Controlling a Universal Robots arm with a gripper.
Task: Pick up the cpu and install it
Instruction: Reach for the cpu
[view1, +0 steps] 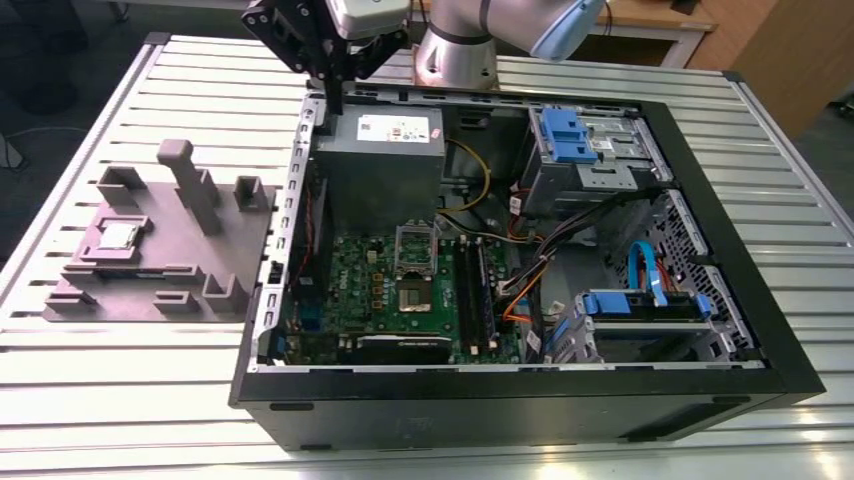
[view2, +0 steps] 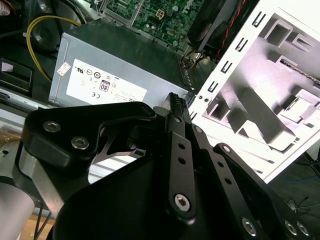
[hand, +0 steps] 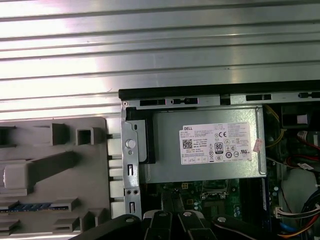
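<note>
Claw (view1: 330, 85) is clenched: the fingertips meet at a point with nothing between them. It holds nothing. In the second wrist view the two black finger bars converge at the tip (view2: 174, 102), and again nothing is clamped.

Position: it hangs over the open PC case (view1: 534, 385), at the case corner next to the power supply (view1: 380, 150). The tips are just above the case's metal rim there. I can't tell whether they touch it. In both wrist views the grey power supply box with the white label (view2: 107, 82) (hand: 205, 145) sits right under the claw.

The cpu (view1: 118, 236) is not in the claw. It lies flat in a recess of the grey fixture block (view1: 200, 270), silvery top up. The fixture sits on the slatted table (view1: 134, 400), outside the case and beside the case wall on the exterior view's left, toward the table edge on that side. The cpu is well apart from the claw, with the fixture's upright posts (view1: 180, 175) between them.

The motherboard (view1: 387, 300) lies in the case floor past the power supply. The silver socket frame (view1: 416, 245) is near its middle, well clear of both the claw and the cpu.
</note>
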